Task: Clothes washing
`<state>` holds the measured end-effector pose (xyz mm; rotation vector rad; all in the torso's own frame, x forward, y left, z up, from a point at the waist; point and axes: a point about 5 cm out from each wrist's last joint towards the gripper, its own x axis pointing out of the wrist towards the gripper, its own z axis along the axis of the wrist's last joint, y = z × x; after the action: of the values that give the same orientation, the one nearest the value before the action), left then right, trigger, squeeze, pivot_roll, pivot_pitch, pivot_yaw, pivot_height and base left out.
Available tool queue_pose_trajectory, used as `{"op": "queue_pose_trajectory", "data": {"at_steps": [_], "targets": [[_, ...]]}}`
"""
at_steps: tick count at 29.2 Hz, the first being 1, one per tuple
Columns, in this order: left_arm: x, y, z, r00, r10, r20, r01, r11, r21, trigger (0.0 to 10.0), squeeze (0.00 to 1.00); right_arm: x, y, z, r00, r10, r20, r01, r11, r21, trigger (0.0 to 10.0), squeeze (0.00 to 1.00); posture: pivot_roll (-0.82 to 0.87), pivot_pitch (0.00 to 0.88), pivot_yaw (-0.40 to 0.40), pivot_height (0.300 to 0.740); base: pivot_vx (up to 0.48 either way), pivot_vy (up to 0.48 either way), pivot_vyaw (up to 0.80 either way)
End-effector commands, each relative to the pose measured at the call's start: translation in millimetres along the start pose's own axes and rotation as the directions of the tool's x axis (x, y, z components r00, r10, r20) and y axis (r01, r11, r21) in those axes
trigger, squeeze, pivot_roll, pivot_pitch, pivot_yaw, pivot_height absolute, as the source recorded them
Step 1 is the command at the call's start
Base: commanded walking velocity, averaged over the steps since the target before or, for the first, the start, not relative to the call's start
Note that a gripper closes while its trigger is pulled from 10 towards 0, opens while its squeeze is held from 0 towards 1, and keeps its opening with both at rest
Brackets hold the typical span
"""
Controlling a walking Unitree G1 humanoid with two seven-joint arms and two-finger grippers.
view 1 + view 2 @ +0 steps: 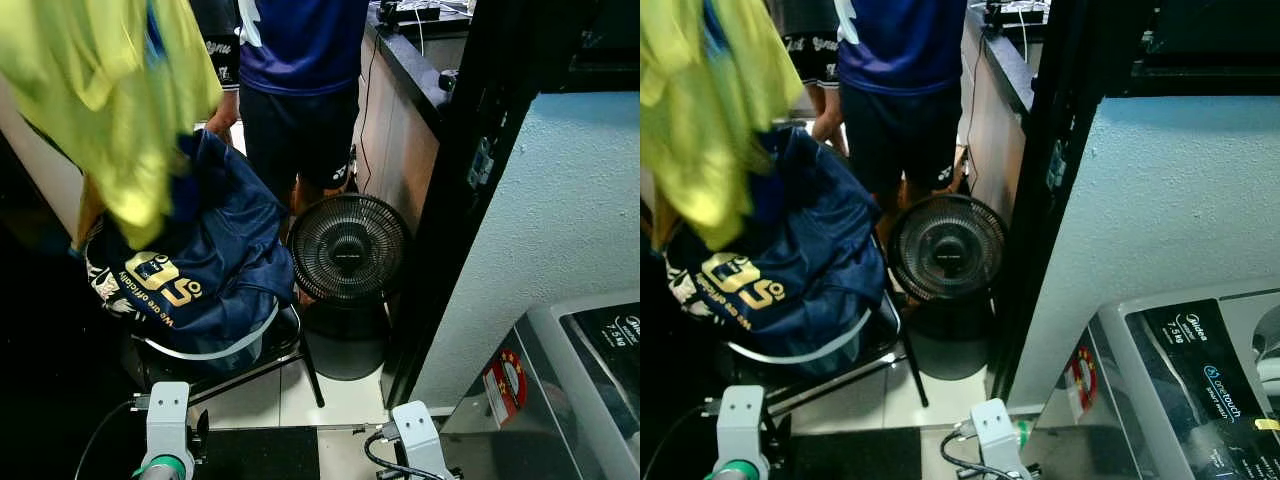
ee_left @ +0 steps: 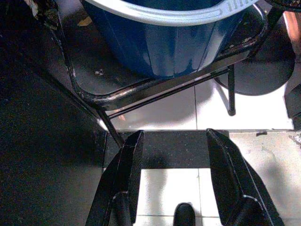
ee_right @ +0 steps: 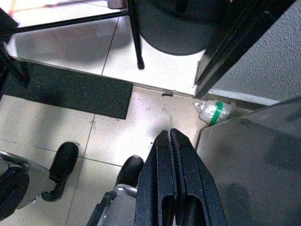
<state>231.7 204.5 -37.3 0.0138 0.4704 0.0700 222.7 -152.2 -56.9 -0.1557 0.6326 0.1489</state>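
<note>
A navy jersey (image 1: 200,260) with gold lettering is heaped over a blue laundry basket (image 2: 174,42) on a black chair (image 2: 122,94). A yellow garment (image 1: 110,90) hangs above it at the upper left; what holds it up is out of frame. The grey top-loading washing machine (image 1: 570,380) stands at the lower right. My left gripper (image 2: 173,141) is open and empty, low over the floor in front of the chair. My right gripper (image 3: 168,134) is shut and empty, pointing at the tiles beside the washer's corner.
A person (image 1: 300,80) in dark blue stands behind the chair. A black floor fan (image 1: 347,247) stands right of the chair, against a dark post (image 1: 460,200). A black mat (image 3: 70,89) lies on the tiles.
</note>
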Motion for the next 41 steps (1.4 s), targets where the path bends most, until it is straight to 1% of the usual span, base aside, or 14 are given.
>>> {"op": "queue_pose_trajectory", "data": {"at_steps": [1, 12, 16, 24, 25, 29, 33, 41], "targets": [[-5.0, 3.0, -10, 0.999, -0.001, -0.036, 0.001, 1.0, 0.01, 10.0, 0.0, -1.1, -0.6, -4, 1.0, -0.003, -0.022, 0.004, 1.0, 0.022, 10.0, 0.0, 0.11, 0.0, 0.096, 0.74, 0.0, 0.0, 0.0], [-3.2, 0.8, -7, 1.0, 0.004, -0.031, -0.004, 1.0, 0.005, 10.0, 0.0, -4.0, -3.9, -10, 0.999, -0.001, -0.034, 0.002, 1.0, 0.022, 10.0, 0.0, 0.11, 0.0, 0.089, 0.74, 0.0, 0.0, 0.0], [-3.4, -1.7, -8, 1.0, -0.002, -0.025, 0.002, 1.0, 0.002, 10.0, 0.0, -7.7, -9.2, -18, 0.998, 0.0, -0.059, 0.002, 1.0, 0.029, 10.0, 0.0, 0.11, 0.0, 0.089, 0.74, 0.0, 0.0, 0.0], [-4.0, -1.6, -8, 1.0, 0.002, -0.028, -0.002, 1.0, -0.001, 10.0, 0.0, -9.0, -15.5, -21, 0.997, -0.004, -0.074, 0.007, 0.999, 0.034, 10.0, 0.0, 0.12, 0.0, 0.086, 0.74, 0.0, 0.0, 0.0], [-4.7, 0.9, -10, 0.999, 0.017, -0.034, -0.018, 1.0, -0.015, 10.0, 0.0, -8.9, -16.7, -21, 0.997, -0.002, -0.079, 0.005, 0.999, 0.035, 10.0, 0.0, 0.12, 0.0, 0.085, 0.74, 0.0, 0.0, 0.0], [-6.1, 5.2, -12, 0.999, 0.03, -0.044, -0.032, 0.999, -0.024, 10.0, 0.0, -6.3, -14.7, -17, 0.996, 0.008, -0.084, -0.005, 0.999, 0.043, 10.0, 0.0, 0.12, 0.0, 0.085, 0.74, 0.0, 0.0, 0.0], [-7.4, 6.5, -14, 0.998, 0.039, -0.049, -0.041, 0.998, -0.043, 10.0, 0.0, -6.7, -12.9, -18, 0.996, 0.015, -0.086, -0.01, 0.998, 0.056, 10.0, 0.0, 0.12, 0.0, 0.089, 0.74, 0.0, 0.0, 0.0], [-7.4, 7.4, -14, 0.998, 0.034, -0.053, -0.036, 0.999, -0.034, 10.0, 0.0, -9.6, -12.0, -24, 0.996, 0.011, -0.091, -0.006, 0.998, 0.059, 10.0, 0.0, 0.11, 0.0, 0.097, 0.74, 0.0, 0.0, 0.0]]}}
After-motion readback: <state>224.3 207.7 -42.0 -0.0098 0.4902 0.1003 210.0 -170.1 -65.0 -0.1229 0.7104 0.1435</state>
